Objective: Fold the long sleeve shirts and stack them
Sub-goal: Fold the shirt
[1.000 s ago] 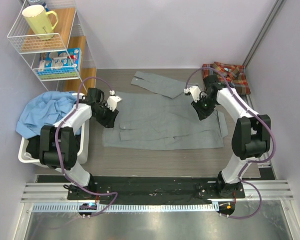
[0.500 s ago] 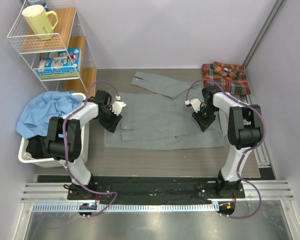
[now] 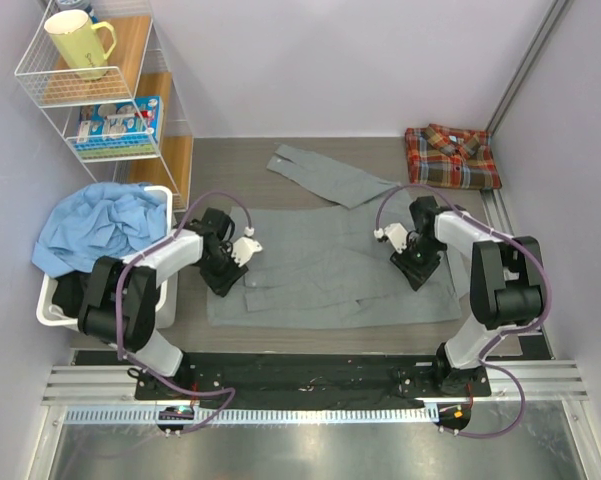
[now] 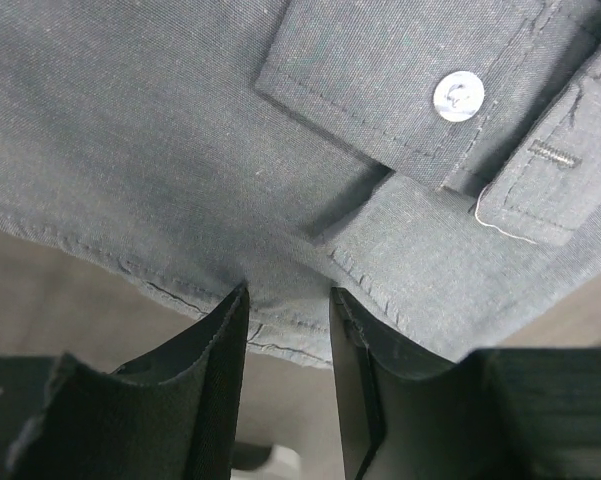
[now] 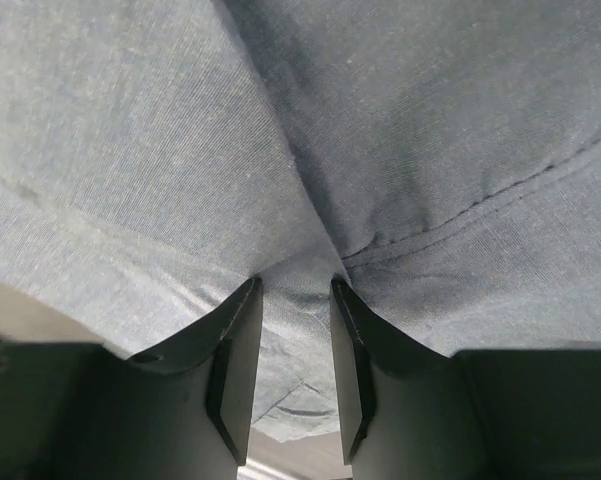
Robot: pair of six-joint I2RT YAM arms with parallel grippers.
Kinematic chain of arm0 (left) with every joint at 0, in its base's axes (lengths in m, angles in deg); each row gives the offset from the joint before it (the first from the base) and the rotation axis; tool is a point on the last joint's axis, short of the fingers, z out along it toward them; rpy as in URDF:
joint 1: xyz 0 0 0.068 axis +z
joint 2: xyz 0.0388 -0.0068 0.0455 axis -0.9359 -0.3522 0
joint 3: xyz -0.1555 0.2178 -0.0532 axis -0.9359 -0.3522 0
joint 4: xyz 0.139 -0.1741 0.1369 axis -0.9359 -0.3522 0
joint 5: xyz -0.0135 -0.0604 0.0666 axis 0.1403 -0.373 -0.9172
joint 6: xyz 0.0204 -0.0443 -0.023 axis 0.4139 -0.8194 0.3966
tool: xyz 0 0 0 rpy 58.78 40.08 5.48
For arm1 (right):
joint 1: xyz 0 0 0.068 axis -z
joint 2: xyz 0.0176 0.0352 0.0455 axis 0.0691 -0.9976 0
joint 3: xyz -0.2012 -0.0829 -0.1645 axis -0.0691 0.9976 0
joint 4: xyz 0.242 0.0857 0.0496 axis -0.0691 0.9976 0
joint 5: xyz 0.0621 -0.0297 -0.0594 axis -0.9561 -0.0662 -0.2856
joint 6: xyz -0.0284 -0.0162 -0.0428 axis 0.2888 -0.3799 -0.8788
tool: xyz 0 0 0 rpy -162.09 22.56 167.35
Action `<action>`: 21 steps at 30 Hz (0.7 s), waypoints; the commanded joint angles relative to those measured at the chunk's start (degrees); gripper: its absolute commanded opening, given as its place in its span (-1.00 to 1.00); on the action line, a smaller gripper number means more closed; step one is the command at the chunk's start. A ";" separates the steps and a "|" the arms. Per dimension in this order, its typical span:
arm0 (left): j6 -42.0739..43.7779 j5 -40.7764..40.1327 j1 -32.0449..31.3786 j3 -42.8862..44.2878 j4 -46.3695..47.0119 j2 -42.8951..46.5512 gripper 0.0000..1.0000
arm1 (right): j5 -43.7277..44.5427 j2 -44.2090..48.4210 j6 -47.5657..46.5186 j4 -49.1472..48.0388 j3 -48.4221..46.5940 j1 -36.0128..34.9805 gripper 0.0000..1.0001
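**Mid-grey button-front cloth shirt (image 3: 330, 265) under two part-open grippers**

The left gripper (image 4: 288, 300) was part open at the shirt's hemmed edge, its two black fingers (image 4: 220, 350) apart. Just beyond the fingertips lay a folded cuff bearing a small pale round button (image 4: 458, 96) and a stitched buttonhole tab. The right gripper (image 5: 295, 290) was likewise part open over a fold of the same grey fabric, which bunched into creases above its dark fingers (image 5: 235, 350).

From the top view, the left gripper (image 3: 242, 252) sat at the shirt's left edge and the right gripper (image 3: 400, 245) at its right side. The garment lay spread flat across the middle of the brown wood-grain table (image 3: 280, 330). One long sleeve stretched away towards the far edge.

The red-orange-and-blue plaid shirt (image 3: 452, 157) lay folded in the far right corner, well apart from the grey one. At the left stood a white plastic bin (image 3: 52, 310) heaped with light-blue cloth (image 3: 95, 225). Behind it rose a white wire shelf rack (image 3: 170, 120) carrying a pale yellow mug (image 3: 78, 42).
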 commanded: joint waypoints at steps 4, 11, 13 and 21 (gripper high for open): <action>3.39 4.10 0.45 -1.63 -13.58 5.74 -0.21 | -8.55 6.06 -5.22 15.99 1.72 -0.66 -0.15; 2.36 11.04 0.54 8.91 -13.34 8.91 -0.07 | -17.17 4.58 -4.19 20.32 -14.44 0.22 0.04; 0.51 11.31 0.54 11.89 -9.56 6.90 -0.04 | -18.06 0.47 -2.51 18.21 -19.63 0.14 0.04; -5.91 7.10 0.54 21.22 -0.94 -9.35 -0.10 | -14.47 -16.51 -1.19 13.54 -32.57 -0.04 -0.05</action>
